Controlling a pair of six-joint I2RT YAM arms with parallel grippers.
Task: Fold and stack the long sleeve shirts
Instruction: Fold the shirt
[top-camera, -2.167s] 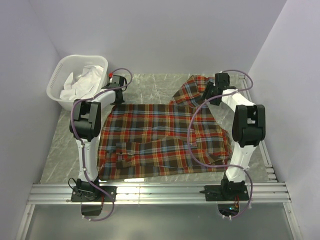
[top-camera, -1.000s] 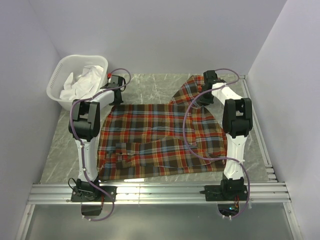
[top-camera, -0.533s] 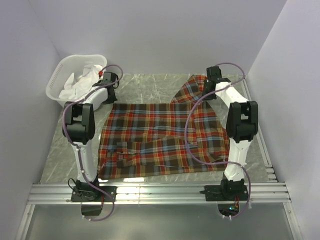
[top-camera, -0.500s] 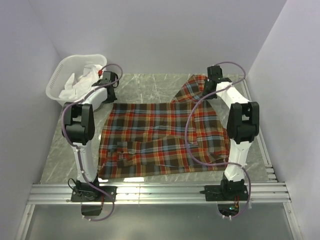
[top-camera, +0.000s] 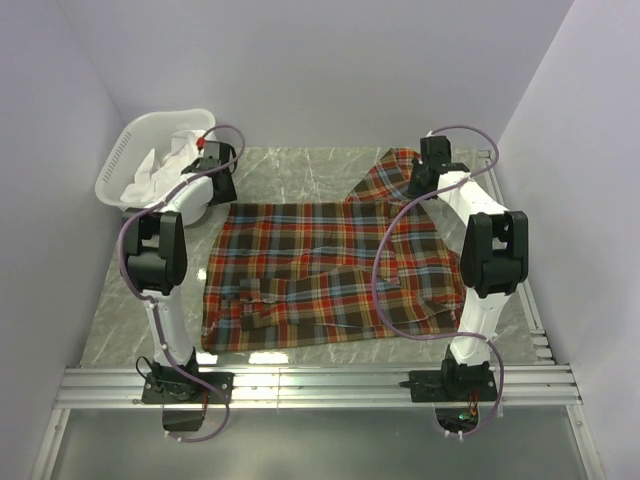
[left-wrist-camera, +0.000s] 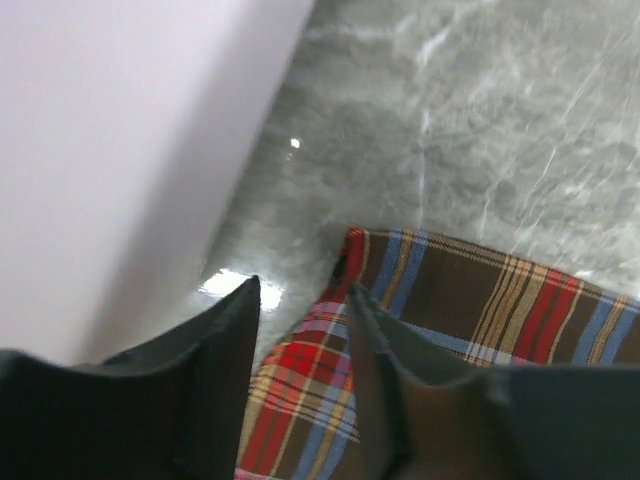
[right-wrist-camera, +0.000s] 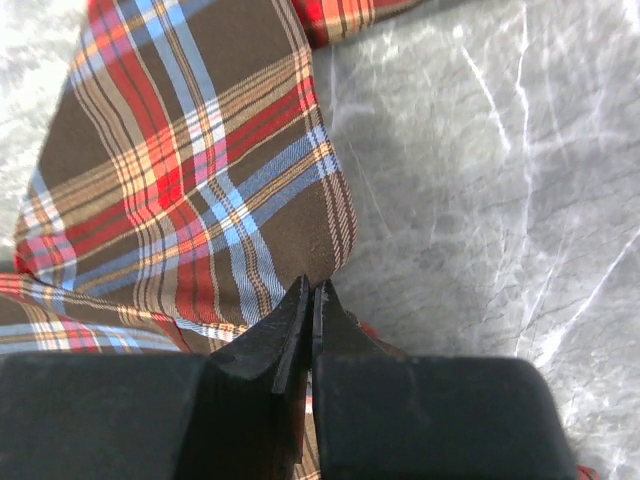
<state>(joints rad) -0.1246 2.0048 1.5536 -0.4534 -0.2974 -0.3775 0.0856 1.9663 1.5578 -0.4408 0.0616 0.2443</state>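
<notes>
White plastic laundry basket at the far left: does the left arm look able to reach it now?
Probably yes. The left hand, open and empty, hangs just beside the white plastic laundry basket, with nothing between them. The plaid flannel shirt lies under the hand, not in its way.

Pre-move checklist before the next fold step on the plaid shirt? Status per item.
1. Right gripper shut on plaid shirt edge: ok.
2. Left gripper gripping the shirt: not ok, jaws open over its corner.
3. Shirt lying flat: not ok, creased folds across the near left.
4. Left gripper clear of laundry basket: cannot tell, they sit close in the top view.
5. Shirt fully on table: ok.
</notes>
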